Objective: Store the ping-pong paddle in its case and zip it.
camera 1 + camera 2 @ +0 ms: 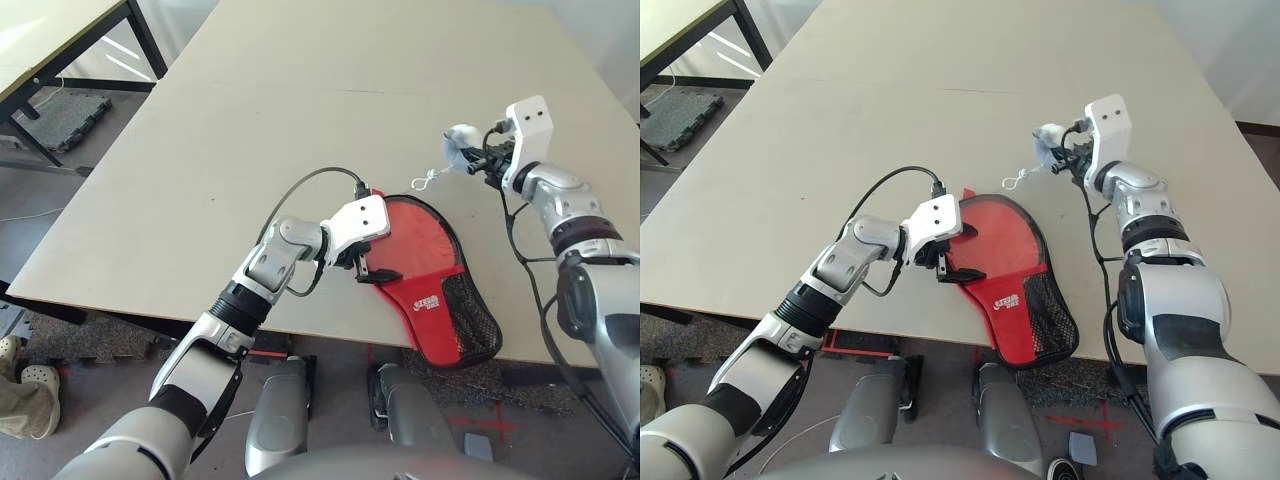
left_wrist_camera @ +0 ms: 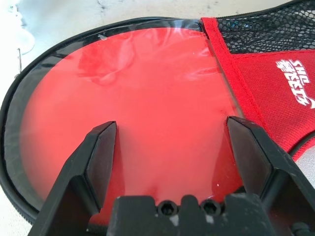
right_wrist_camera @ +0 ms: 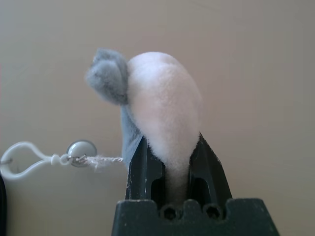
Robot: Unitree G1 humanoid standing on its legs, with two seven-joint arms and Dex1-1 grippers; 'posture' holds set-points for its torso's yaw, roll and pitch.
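While the head views take in the whole pale beige table (image 1: pixel 250 130), finer detail is given by the two wrist views. From the head, the paddle-shaped red fabric case with a white logo, black mesh pocket and black zipper rim (image 1: pixel 430 275) is seen lying flat at the near edge of the table, its narrow mesh end hanging past the edge. In the left wrist view a glossy clear window is made out over the round part of the case, with red showing beneath it; whether that red is the paddle's rubber cannot be told, and no wooden handle can be made out.

The left gripper (image 1: pixel 364 266) is held at the round end of the case with its two black fingers (image 2: pixel 93 162) spread wide apart, nothing being gripped between them; contact with the case cannot be judged.

The right gripper (image 1: pixel 1065 160) is raised above the table, well apart from the case on the right side. Its jaws are nearly closed, pinched on a small whitish-grey plush bundle (image 3: pixel 157 113). From the bundle a short string with a white plastic clip loop (image 3: pixel 22 160) is seen dangling, detail that appears in the head views as a thin white line.

One case, one plush bundle and two grippers are counted
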